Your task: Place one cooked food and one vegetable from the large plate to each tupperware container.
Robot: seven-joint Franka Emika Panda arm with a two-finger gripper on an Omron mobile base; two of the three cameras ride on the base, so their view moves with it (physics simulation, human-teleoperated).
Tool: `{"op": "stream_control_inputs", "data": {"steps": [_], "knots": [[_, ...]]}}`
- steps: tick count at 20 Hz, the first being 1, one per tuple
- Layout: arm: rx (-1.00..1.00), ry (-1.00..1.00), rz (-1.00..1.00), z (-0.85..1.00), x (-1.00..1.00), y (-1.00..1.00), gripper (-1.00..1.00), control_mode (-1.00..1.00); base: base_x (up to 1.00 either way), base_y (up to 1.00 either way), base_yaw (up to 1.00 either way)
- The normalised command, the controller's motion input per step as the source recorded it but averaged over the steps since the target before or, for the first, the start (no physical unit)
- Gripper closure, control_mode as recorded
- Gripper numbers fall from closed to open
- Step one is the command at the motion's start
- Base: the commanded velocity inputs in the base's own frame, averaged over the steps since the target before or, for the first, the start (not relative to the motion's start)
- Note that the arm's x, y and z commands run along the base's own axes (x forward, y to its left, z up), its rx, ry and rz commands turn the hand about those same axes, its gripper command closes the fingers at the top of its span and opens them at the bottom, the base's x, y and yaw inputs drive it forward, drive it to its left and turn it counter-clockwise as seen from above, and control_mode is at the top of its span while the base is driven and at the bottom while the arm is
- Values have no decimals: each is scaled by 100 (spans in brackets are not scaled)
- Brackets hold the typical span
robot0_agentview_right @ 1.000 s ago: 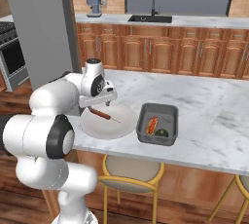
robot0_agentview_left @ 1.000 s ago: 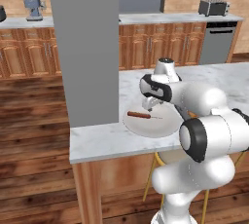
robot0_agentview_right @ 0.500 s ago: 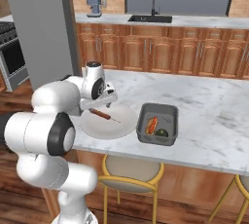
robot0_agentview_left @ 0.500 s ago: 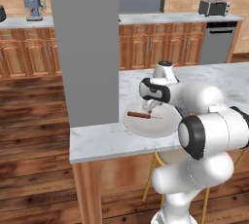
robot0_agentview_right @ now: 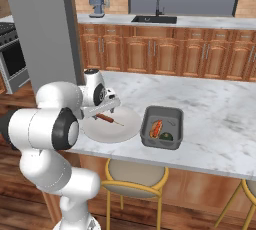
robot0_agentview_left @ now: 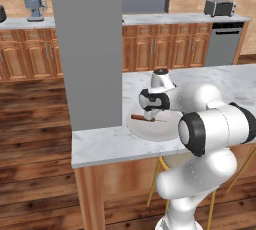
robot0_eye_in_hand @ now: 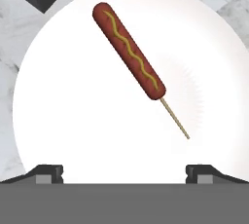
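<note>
On the large plate point(robot0_eye_in_hand: 73, 121) lies a brown sausage on a stick point(robot0_eye_in_hand: 129, 50) with a yellow mustard line, its stick pointing to the lower right in the hand view. My gripper point(robot0_eye_in_hand: 124, 174) hangs open just above the plate, short of the sausage, with nothing between its fingertips point(robot0_eye_in_hand: 48, 172). From the base, the gripper point(robot0_agentview_left: 150, 111) point(robot0_agentview_right: 107, 113) hovers over the sausage point(robot0_agentview_left: 142, 118) point(robot0_agentview_right: 105, 119) on the plate point(robot0_agentview_left: 160, 130) point(robot0_agentview_right: 120, 131). Right of the plate, the dark grey tupperware container point(robot0_agentview_right: 172, 112) holds a reddish cooked food point(robot0_agentview_right: 156, 128) and a green vegetable point(robot0_agentview_right: 166, 136).
A tall grey pillar point(robot0_agentview_left: 90, 49) point(robot0_agentview_right: 40, 29) stands on the marble island right beside the plate. The island's front edge point(robot0_agentview_right: 150, 155) is close, with stools below. Bare marble point(robot0_agentview_right: 220, 119) stretches right of the container. Cabinets and a sink point(robot0_agentview_right: 155, 19) line the back wall.
The hand has sunk a little toward the plate and shifted slightly left. Its jaws stay open. The sausage and the container have not moved.
</note>
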Motion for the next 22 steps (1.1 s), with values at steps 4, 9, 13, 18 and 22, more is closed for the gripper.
{"op": "stream_control_inputs", "data": {"steps": [4,9,13,18,22], "knots": [[0,0,2,-3,0,0,-100,-100,0,0,0],[0,1,12,0,9,0,-100,-100,0,0,0],[3,4,17,-4,27,0,-100,-100,0,0,0],[1,1,18,-9,15,0,-100,-100,0,0,0],[0,0,11,-7,0,0,-100,-100,0,0,0]]}}
